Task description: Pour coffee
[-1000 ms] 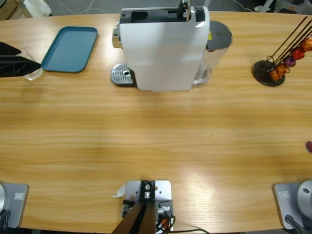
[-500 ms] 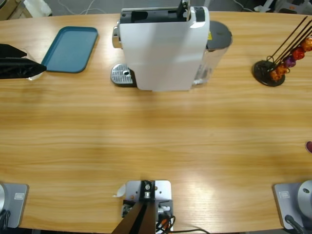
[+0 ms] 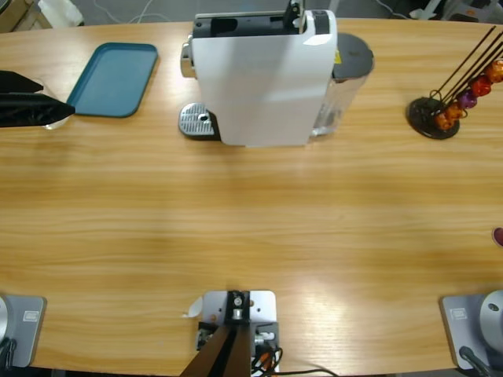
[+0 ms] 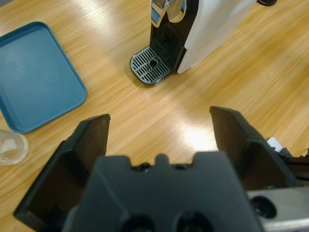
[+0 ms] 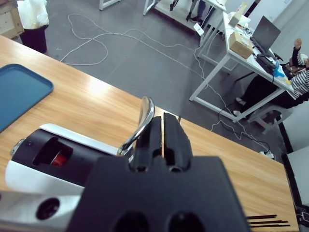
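Grey floor (image 5: pixel 145 53) — trailing cables (image 5: pixel 104 41), white desks (image 5: pixel 231 46) behind.

- A lab or open-plan office workroom, not a home: a grey hard floor (image 5: pixel 120 53) with loose white cables (image 5: pixel 104 41) trailing across it.
- White metal-legged desks (image 5: pixel 231 53) stand behind, bearing an open laptop (image 5: pixel 266 33) and a cardboard box (image 5: pixel 240 42).
- A person in a striped top (image 5: pixel 294 87) sits at one desk.
- The long pale wooden table (image 3: pixel 251 228) has robot mounts at its edge.
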